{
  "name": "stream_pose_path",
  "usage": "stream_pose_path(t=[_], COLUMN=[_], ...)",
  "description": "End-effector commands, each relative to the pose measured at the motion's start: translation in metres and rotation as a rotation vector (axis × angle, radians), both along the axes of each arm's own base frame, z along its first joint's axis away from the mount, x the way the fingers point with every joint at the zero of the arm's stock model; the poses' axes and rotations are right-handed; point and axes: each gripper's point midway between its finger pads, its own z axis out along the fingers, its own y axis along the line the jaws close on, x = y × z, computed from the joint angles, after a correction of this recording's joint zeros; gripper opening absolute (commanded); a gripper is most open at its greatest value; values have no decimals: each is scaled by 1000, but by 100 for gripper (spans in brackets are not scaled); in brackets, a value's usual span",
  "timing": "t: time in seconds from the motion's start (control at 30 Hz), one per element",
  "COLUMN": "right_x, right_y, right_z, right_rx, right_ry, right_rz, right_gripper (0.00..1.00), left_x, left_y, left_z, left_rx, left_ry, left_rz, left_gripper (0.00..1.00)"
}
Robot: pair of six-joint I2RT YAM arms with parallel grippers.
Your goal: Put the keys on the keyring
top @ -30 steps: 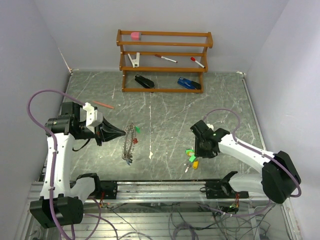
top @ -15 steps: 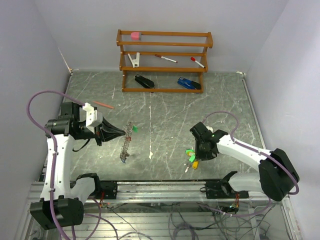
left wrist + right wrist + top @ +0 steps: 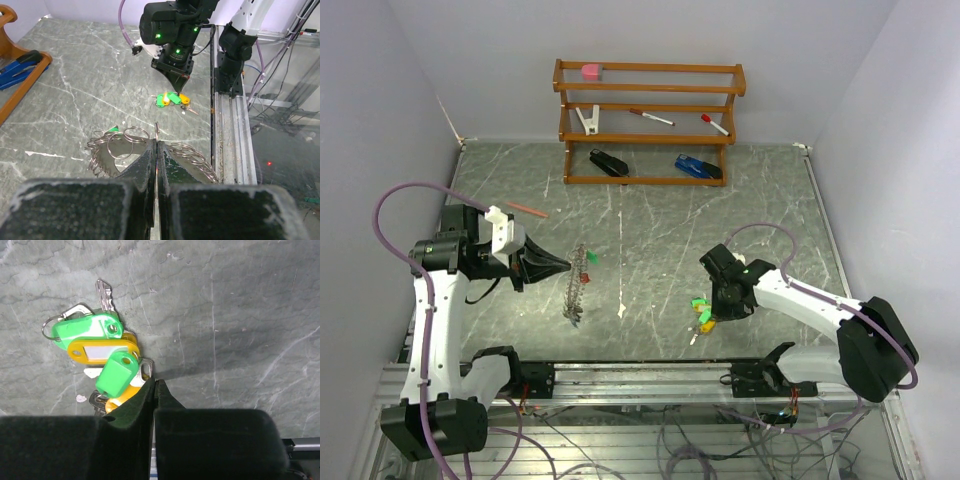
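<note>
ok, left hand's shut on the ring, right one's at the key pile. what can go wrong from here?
1. The left hand pinches the keyring by one thin wire at its fingertips; it could swivel or slip out.
2. The keys, green and yellow, lie overlapped, and the right hand is shut at the pile's edge; it may drag the whole bunch, not one key.
</note>
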Motion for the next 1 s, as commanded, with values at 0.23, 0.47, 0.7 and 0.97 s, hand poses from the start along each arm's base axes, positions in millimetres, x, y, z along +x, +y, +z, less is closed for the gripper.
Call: stream_pose_path(t=[0.23,0.47,0.7,0.97], right_x=[3,-4,-11,-12], right_y=[1,11,5,0], right_z=[16,17,8,2], right_rx=[23,89,88,97], right_ry=[-28,4,2,-32], right_rz=[-51,-106,-131,-188], right_gripper=[0,31,28,28], left_x=[-4,-4,-5,-6], left_y=[-3,-3,-3,-3], left_z=[15,16,16,16], left_rx=[-79,-79,-79,-78], left_ry=[-41,-41,-41,-45], left_rz=[-17,-16,-16,-15], left_gripper=[7,7,7,7])
